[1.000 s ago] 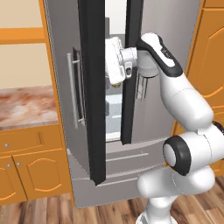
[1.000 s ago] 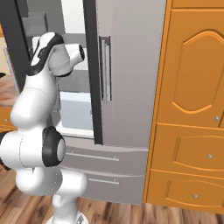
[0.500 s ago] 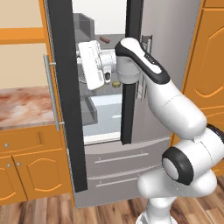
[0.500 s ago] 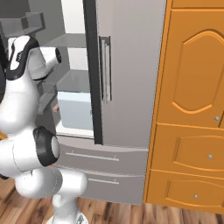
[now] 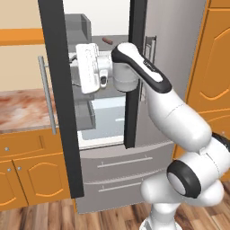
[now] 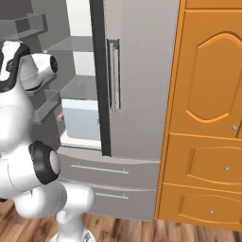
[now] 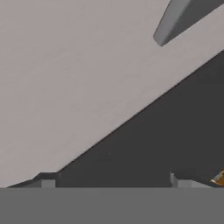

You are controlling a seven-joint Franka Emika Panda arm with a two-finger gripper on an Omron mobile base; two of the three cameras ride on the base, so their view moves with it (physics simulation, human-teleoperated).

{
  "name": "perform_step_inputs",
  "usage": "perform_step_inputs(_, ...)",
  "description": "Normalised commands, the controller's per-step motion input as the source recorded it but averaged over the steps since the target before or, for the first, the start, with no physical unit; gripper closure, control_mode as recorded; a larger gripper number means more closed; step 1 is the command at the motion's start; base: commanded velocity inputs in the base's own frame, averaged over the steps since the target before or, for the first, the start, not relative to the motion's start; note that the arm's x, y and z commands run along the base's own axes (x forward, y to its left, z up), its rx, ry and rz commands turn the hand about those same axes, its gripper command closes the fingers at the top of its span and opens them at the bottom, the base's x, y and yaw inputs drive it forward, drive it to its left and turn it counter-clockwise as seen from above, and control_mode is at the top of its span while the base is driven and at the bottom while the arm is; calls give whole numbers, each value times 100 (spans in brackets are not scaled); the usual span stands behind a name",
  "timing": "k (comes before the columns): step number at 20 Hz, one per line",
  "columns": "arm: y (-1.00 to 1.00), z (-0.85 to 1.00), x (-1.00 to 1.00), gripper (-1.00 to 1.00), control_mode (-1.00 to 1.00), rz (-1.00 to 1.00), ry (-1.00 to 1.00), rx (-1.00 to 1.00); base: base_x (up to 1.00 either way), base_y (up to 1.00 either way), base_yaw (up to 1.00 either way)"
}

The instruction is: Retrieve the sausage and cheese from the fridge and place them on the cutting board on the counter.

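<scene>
The fridge (image 5: 155, 54) stands with its left door (image 5: 58, 103) swung open and its right door (image 6: 137, 71) closed. The sausage (image 5: 107, 40) lies on an upper shelf inside, just above and to the right of my white hand (image 5: 87, 67). My hand reaches into the opening and points left toward the open door. In the hand view my gripper (image 7: 113, 181) is open, its tips wide apart with nothing between them, facing a grey panel and a dark band. The counter (image 5: 22, 108) lies left of the fridge. The cheese and the cutting board are out of view.
Orange cabinets (image 5: 27, 170) sit under the counter, and a tall orange cabinet (image 6: 208, 118) flanks the fridge on the right. Grey shelves and a pale bin (image 6: 80, 118) fill the fridge's lower inside. Two steel drawers (image 5: 121, 170) run below the doors.
The left fridge door has swung wider to the left. My hand has moved left with it, from the door gap into the opening.
</scene>
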Motion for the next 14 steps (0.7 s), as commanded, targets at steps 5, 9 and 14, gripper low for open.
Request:
perform_step_inputs(5,-85,12,-29,-100,-100,0,7,-11,0,0,0)
perform_step_inputs(9,-100,15,-32,-100,-100,0,3,-14,0,0,0)
perform_step_inputs(14,-100,3,-38,-100,-100,12,-6,-29,0,0,0)
